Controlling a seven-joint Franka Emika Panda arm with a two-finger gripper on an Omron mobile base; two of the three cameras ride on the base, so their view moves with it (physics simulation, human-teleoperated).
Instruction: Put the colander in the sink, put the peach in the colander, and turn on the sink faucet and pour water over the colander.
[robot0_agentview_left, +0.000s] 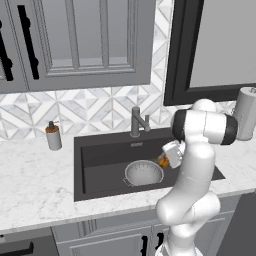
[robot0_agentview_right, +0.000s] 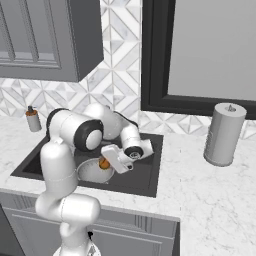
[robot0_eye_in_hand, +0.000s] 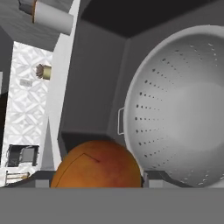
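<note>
The round silvery-grey perforated metal colander (robot0_agentview_left: 144, 173) sits on the floor of the dark charcoal rectangular sink (robot0_agentview_left: 100, 165), right of its middle and towards the near wall. The white arm's two-finger gripper (robot0_agentview_left: 164, 160) hangs over the colander's right rim, its jaws pinching the small round orange peach (robot0_agentview_left: 163, 161), which is up in the air beside the bowl. The short dark grey faucet (robot0_agentview_left: 136, 121) stands at the sink's far edge. A white soap dispenser (robot0_agentview_left: 53, 135) stands far left on the marble counter (robot0_agentview_left: 35, 185).
</note>
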